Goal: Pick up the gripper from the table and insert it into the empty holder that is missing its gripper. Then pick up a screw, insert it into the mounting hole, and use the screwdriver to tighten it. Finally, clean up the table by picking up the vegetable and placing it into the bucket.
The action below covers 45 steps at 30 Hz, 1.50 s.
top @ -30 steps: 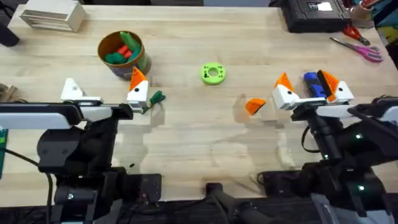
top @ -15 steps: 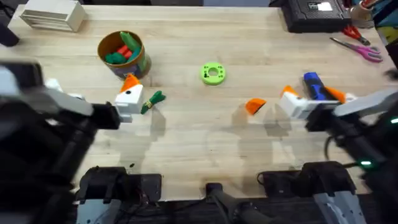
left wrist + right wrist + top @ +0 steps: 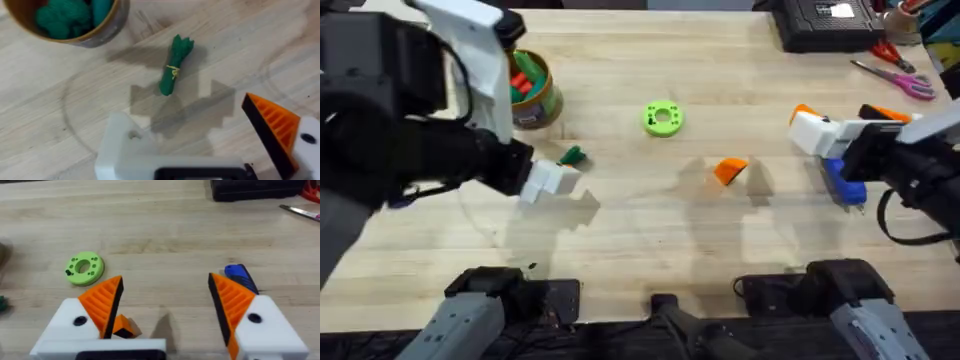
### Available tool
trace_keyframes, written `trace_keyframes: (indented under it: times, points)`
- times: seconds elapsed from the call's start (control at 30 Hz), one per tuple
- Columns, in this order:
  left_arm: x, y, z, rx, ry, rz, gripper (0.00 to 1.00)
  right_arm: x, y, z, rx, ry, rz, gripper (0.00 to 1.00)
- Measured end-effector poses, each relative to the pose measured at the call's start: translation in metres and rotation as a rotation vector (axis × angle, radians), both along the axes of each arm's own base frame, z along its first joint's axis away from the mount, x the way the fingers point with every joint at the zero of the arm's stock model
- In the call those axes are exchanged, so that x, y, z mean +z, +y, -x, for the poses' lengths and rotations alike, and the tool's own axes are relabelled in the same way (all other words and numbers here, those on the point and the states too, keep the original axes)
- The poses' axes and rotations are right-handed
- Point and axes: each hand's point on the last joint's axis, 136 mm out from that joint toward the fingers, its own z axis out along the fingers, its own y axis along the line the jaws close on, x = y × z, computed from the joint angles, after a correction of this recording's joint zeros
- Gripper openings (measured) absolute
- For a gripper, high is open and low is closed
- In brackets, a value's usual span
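Both arms have risen since earlier; I see my right end effector (image 3: pixel 165 315) wide open, gripper (image 3: pixel 125 326) beside one finger; left end effector (image 3: pixel 210 145) open above the vegetable (image 3: pixel 175 64).

Bright, even overhead light; soft grey shadows on the pale worktop (image 3: pixel 640 220). Left arm (image 3: pixel 390 110) looms large, dark, blurred.

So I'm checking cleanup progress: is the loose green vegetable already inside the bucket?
No. In the left wrist view the vegetable lies flat on the table, apart from the bucket.
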Motion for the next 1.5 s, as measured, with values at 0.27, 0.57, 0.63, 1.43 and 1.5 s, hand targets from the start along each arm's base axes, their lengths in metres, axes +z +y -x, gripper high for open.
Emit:
trace_keyframes:
  times: [0.27,0.57,0.63,1.43,1.5]
  points:
    - [-0.008,-0.014,-0.007,-0.057,0.035,0.059,0.238,0.0,0.0,0.0,0.0,0.0,0.0,0.99]
    - [0.005,-0.037,-0.006,-0.163,-0.04,0.071,0.986,0.0,0.0,0.0,0.0,0.0,0.0,0.99]
    - [0.019,-0.05,-0.013,-0.216,-0.131,0.088,0.986,0.0,0.0,0.0,0.0,0.0,0.0,0.99]
    - [0.128,-0.129,-0.042,-0.532,-0.663,0.335,0.987,0.0,0.0,0.0,0.0,0.0,0.0,0.99]
    - [0.136,-0.129,-0.038,-0.537,-0.721,0.331,0.987,0.0,0.0,0.0,0.0,0.0,0.0,0.99]
